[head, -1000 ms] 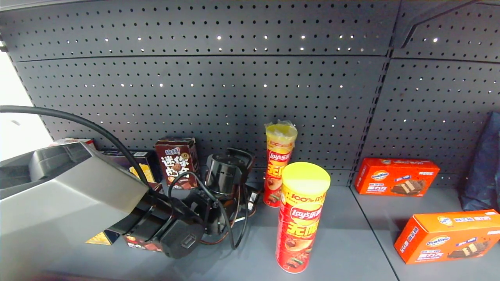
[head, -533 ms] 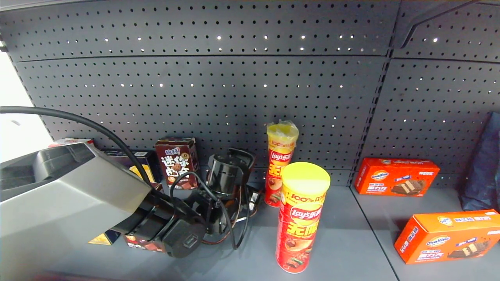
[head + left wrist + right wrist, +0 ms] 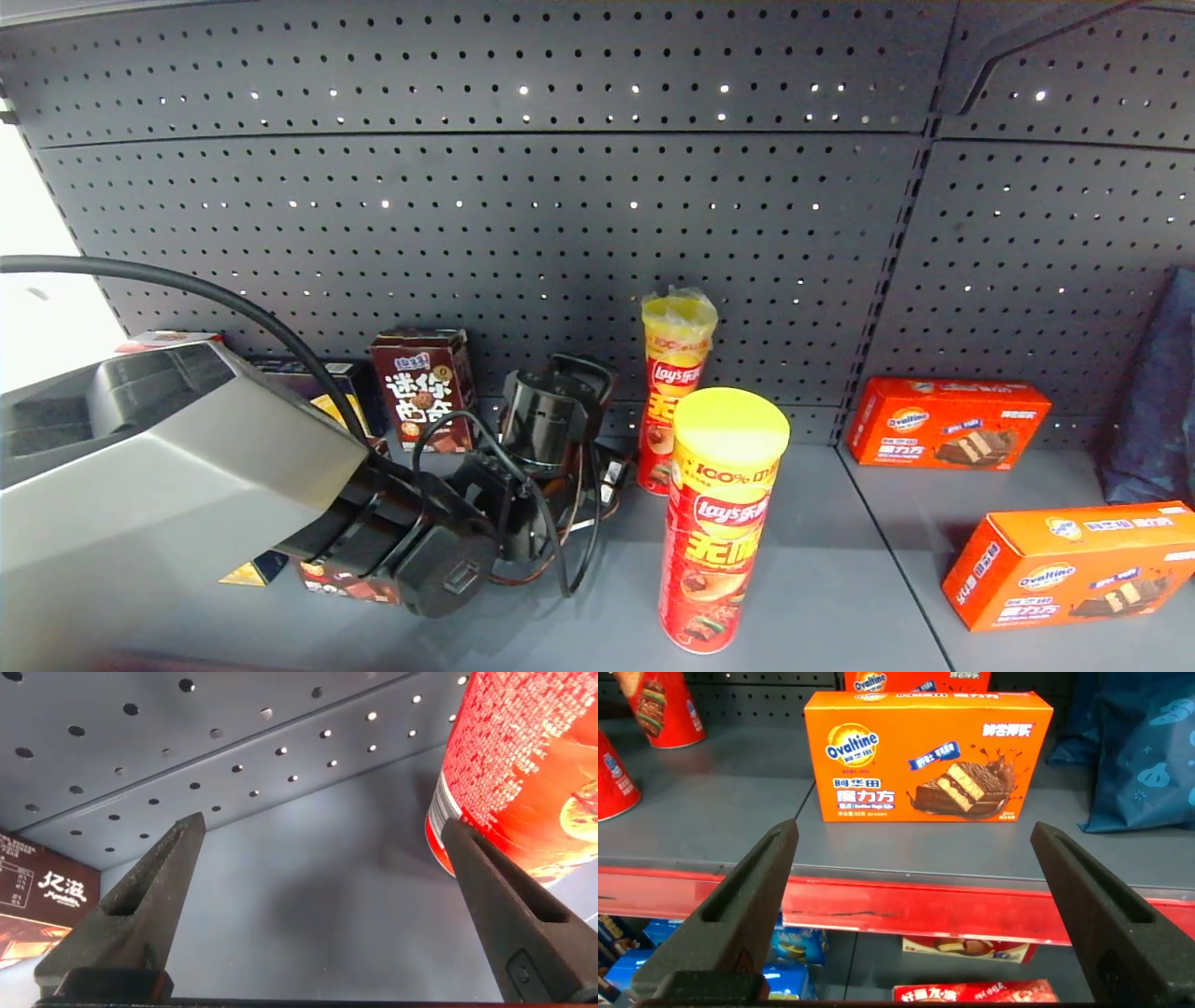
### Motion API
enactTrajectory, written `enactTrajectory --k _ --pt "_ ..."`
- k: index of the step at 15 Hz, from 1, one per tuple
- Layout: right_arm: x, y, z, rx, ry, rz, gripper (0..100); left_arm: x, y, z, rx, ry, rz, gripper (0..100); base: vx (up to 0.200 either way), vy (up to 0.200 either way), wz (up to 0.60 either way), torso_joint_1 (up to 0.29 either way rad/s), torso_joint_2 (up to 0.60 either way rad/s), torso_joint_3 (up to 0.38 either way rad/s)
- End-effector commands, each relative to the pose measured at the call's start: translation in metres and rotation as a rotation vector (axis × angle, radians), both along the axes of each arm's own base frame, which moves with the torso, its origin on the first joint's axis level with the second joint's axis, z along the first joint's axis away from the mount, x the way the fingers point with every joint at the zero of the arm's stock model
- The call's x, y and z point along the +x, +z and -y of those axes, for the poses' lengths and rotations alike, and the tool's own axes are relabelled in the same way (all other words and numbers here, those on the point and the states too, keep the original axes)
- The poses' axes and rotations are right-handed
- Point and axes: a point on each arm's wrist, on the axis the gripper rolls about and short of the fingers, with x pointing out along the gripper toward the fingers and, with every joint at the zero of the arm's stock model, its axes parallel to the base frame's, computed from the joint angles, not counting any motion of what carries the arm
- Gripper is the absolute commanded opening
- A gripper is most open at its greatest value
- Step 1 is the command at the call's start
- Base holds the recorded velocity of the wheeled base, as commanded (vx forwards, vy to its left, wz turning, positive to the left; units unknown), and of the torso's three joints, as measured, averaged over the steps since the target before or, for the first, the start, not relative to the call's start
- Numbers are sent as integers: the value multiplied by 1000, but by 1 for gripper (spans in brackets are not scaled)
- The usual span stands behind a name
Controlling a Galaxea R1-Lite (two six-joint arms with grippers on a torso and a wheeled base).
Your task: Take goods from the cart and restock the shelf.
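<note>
Two red chip cans with yellow lids stand on the grey shelf (image 3: 822, 579): a front can (image 3: 719, 523) and a back can (image 3: 674, 392) by the pegboard. My left arm lies on the shelf to the left of the back can. My left gripper (image 3: 322, 831) is open and empty, low over the shelf floor, with the back can (image 3: 523, 765) right beside one finger (image 3: 495, 905). My right gripper (image 3: 915, 835) is open and empty, out in front of the shelf, facing an orange wafer box (image 3: 924, 756).
A brown snack box (image 3: 422, 385) and other boxes stand behind my left arm. Two orange boxes (image 3: 1064, 565) (image 3: 948, 422) and a dark blue bag (image 3: 1153, 401) fill the right bay. The shelf's red front edge (image 3: 906, 905) has more goods below it.
My left arm has shifted slightly to the right, and the back chip can has slid a little to the right with it. The front can has not moved.
</note>
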Motion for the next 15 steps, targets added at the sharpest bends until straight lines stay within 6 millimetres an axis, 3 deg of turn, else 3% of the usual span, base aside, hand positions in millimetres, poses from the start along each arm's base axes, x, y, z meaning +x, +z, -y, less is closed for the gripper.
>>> enactTrajectory --k 1,11,13,14,15 --pt "0 0 0 0 1 -1 100 0 0 0 0 2 1 100 0 0 0 0 0 0" --pt "0 0 0 0 1 -1 100 0 3 -1 -2 2 9 100 0 0 0 0 0 0" --pt "0 0 0 0 1 -1 100 -2 25 -7 -22 6 59 100 0 0 0 0 0 0" --pt "0 0 0 0 1 -1 100 -2 25 -7 -22 6 59 100 0 0 0 0 0 0" --pt "0 0 0 0 1 -1 100 -3 52 -19 -13 2 130 100 0 0 0 0 0 0"
